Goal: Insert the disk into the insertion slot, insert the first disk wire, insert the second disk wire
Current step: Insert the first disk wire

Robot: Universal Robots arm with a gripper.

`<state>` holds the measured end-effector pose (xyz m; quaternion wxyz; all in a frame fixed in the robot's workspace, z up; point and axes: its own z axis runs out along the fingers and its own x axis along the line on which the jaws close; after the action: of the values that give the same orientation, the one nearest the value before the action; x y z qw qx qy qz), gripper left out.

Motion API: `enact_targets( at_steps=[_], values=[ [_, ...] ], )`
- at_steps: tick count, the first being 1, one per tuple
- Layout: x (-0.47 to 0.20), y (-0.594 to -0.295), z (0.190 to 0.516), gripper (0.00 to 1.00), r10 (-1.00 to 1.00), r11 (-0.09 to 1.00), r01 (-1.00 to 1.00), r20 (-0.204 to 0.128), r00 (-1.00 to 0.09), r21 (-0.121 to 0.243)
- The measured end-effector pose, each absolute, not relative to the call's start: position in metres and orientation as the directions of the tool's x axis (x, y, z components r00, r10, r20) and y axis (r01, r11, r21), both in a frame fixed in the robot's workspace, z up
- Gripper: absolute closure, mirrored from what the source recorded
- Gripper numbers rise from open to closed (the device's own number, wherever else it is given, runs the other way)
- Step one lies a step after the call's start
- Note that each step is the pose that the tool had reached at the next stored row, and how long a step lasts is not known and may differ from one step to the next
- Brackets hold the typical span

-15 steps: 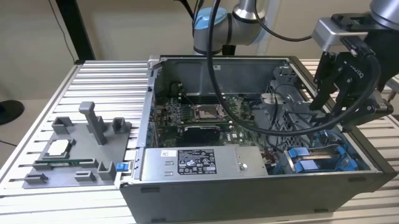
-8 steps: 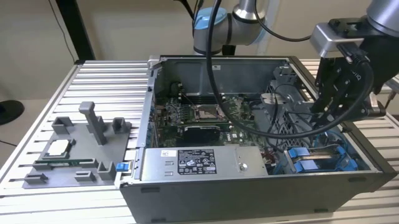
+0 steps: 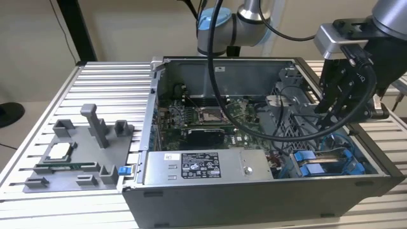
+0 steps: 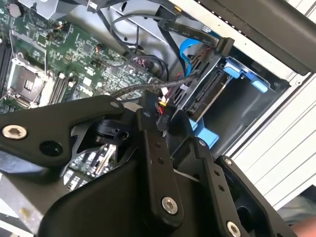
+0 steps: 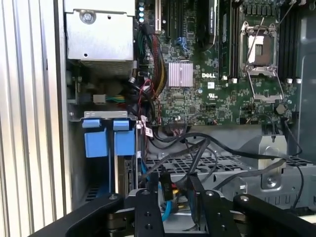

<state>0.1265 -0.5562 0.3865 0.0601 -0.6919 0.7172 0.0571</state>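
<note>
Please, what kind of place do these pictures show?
Probably a robotics test bench: an open computer case sits on a slatted aluminium table, a robot arm above it, a grey parts fixture beside it.

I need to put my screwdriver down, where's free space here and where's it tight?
Bare slatted table behind the grey parts tray, on the exterior view's left of the computer case. Crowded: inside the case around the blue drive bay, with cables.

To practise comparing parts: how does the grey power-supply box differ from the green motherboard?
The power-supply box is a grey metal block with a white label; the motherboard is a flat green board studded with chips. The box stands taller than the board. Both sit inside the open case.
</note>
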Motion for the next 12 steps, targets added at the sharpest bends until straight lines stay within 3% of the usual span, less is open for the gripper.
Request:
enact_targets(
  at_steps=[2, 3, 12],
  values=[
    [0.1263, -0.5561, 0.3864, 0.00, -0.985, 0.036, -0.999, -0.168, -0.035, -0.001],
    [0.1263, -0.5562, 0.3862, 1.00, -0.985, 0.036, -0.999, -0.168, -0.035, -0.001],
    [0.1262, -0.5562, 0.3858, 1.00, -0.985, 0.036, -0.999, -0.171, -0.035, -0.001]
  ],
)
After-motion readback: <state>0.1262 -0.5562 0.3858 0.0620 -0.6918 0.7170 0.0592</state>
